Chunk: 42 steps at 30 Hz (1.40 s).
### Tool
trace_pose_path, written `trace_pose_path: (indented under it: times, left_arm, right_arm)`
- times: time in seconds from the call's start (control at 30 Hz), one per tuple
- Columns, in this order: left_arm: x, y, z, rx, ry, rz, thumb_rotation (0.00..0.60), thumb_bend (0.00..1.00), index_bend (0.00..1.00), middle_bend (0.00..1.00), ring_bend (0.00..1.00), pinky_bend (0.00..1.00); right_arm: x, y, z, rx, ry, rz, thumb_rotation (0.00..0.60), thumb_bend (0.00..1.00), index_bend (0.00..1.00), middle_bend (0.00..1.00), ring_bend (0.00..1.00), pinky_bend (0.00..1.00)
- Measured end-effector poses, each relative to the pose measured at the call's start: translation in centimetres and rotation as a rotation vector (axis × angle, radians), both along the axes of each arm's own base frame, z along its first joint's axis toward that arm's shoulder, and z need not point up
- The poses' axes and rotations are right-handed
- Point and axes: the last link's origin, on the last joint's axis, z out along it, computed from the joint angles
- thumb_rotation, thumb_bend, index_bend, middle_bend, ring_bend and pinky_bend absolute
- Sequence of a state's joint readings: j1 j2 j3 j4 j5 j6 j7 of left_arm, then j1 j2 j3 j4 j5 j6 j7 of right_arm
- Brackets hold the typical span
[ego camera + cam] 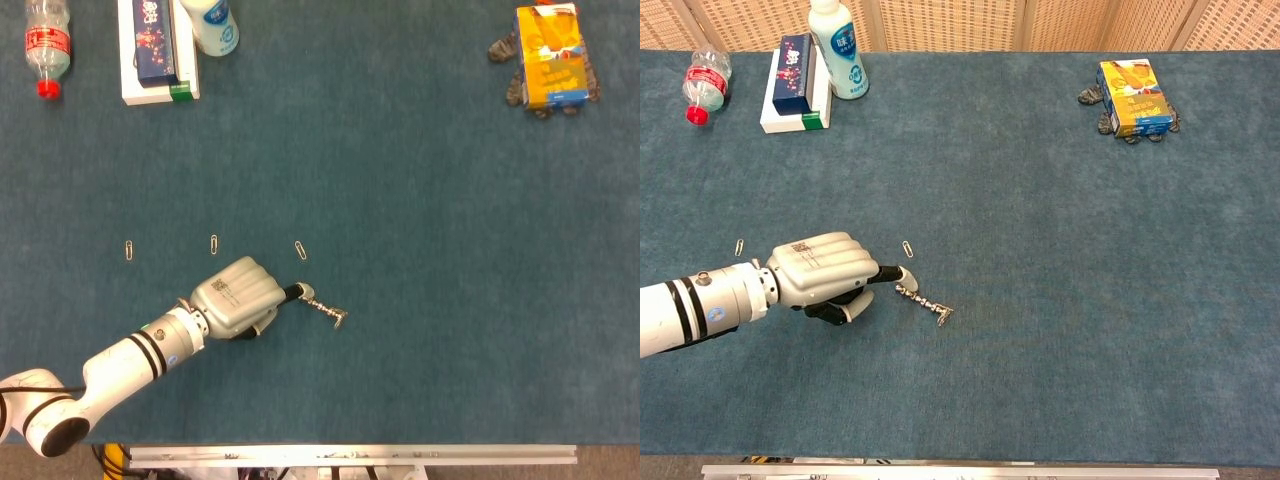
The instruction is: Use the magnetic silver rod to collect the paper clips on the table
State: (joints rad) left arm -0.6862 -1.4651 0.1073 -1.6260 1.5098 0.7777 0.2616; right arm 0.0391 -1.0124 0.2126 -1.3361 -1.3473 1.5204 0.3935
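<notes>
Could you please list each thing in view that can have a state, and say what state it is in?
left hand: fingers curled, touches the rod.
silver rod: lying on the table, touched at one end, paper clips clinging along it.
loose paper clips: three flat on the table, uncollected.
clear bottle: lying on its side, red cap on.
white bottle: upright.
orange box: lying closed on a dark object.
right hand: not in view.

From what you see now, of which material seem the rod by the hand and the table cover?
The rod: probably metal, silver and shiny, with glints and clips clinging to it. The table cover: seemingly felt or short carpet, matte teal, with a fuzzy grain and no shine.
</notes>
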Motion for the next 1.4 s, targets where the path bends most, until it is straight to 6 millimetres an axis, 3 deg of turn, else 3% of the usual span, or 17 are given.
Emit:
trace_pose_path:
  times: [0.43,1.07,1.4]
  left_arm:
    - [-0.1,0.0,0.0,0.006,0.014,0.007,0.6,0.73,0.2,1.0,0.9,0.78]
    - [-0.1,-0.3,0.7,0.014,-0.003,-0.002,0.6,0.73,0.36,1.0,0.9,0.78]
    - [0.0,-0.2,1.2,0.024,-0.025,-0.005,0.6,0.73,0.29,1.0,0.9,0.78]
  right_arm:
    - [-0.1,-0.1,-0.1,0.0,0.011,-0.003,0.6,0.37,0.24,0.16,0.0,0.01]
    - [0.3,-0.2,0.0,0.003,-0.005,0.013,0.6,0.37,0.24,0.16,0.0,0.01]
    - [0.6,-0.3,-0.1,0.006,-0.002,0.018,0.6,0.37,0.24,0.16,0.0,0.01]
